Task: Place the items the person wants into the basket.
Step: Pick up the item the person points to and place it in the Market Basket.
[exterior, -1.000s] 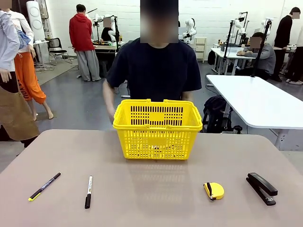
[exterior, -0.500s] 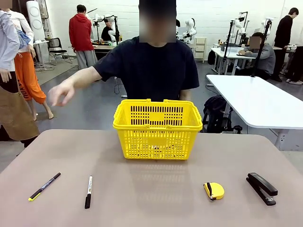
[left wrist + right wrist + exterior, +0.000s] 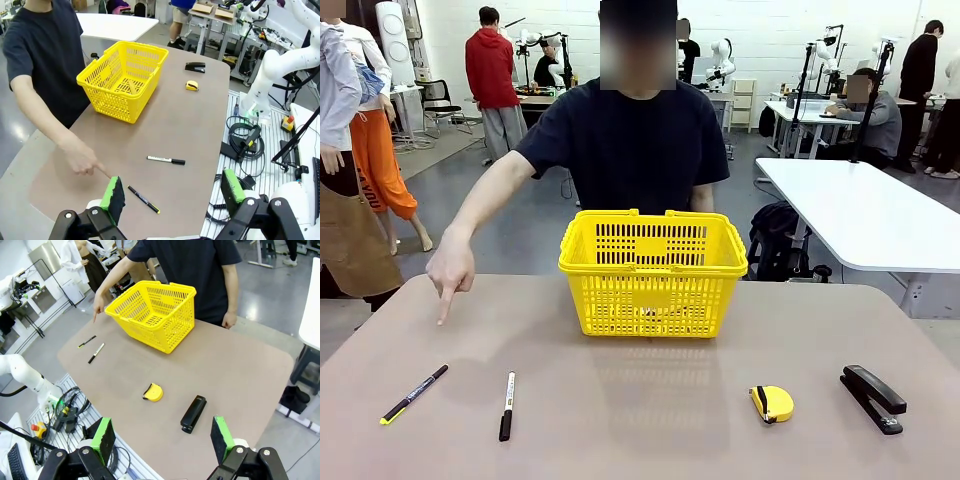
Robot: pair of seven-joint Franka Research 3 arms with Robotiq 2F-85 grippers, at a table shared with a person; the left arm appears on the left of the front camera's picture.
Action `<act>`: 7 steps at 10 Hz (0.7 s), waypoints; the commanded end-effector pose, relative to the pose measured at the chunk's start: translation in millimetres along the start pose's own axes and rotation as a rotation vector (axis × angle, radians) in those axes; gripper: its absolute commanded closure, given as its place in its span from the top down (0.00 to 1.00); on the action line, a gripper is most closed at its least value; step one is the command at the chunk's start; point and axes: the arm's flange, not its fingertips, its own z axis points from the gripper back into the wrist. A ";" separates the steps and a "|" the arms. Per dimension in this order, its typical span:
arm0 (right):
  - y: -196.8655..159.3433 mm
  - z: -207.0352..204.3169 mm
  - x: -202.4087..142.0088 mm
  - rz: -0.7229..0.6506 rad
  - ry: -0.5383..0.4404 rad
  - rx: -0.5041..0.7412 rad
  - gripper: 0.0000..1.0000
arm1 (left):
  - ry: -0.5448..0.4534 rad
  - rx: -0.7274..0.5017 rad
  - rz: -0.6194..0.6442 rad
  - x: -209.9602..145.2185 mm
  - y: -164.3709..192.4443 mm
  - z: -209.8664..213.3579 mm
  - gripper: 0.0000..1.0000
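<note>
Across the beige worktop (image 3: 650, 430), the person's hand (image 3: 450, 270) pointed down near the thin pen (image 3: 413, 394), marker (image 3: 507, 405) beside it. From the left wrist, a yellowish item (image 3: 131, 86) lay inside the basket (image 3: 107, 97), lattice-screened from the front. Left claw (image 3: 172, 189) and right claw (image 3: 162, 432) gaped, empty.

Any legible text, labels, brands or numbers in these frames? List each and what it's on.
No text can be read.
marker: dark print along the white barrel, too small to read.
basket: plain yellow panel on the side, no lettering visible.
tape measure: no marking can be made out.
stapler: no marking can be made out.
</note>
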 end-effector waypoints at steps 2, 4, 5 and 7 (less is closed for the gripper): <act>-0.2 -0.4 3.8 0.012 -0.031 0.021 1.00 | 0.184 0.042 -0.007 7.8 -17.0 -30.3 1.00; -0.2 -0.4 3.8 0.012 -0.031 0.021 1.00 | 0.490 0.138 0.034 30.4 -30.2 -99.4 1.00; -0.2 -0.4 3.8 0.012 -0.031 0.021 1.00 | 0.611 0.161 0.045 34.9 -26.9 -122.9 1.00; -0.2 -0.4 3.8 0.012 -0.031 0.021 1.00 | 0.704 0.225 0.154 13.9 -27.0 -183.4 1.00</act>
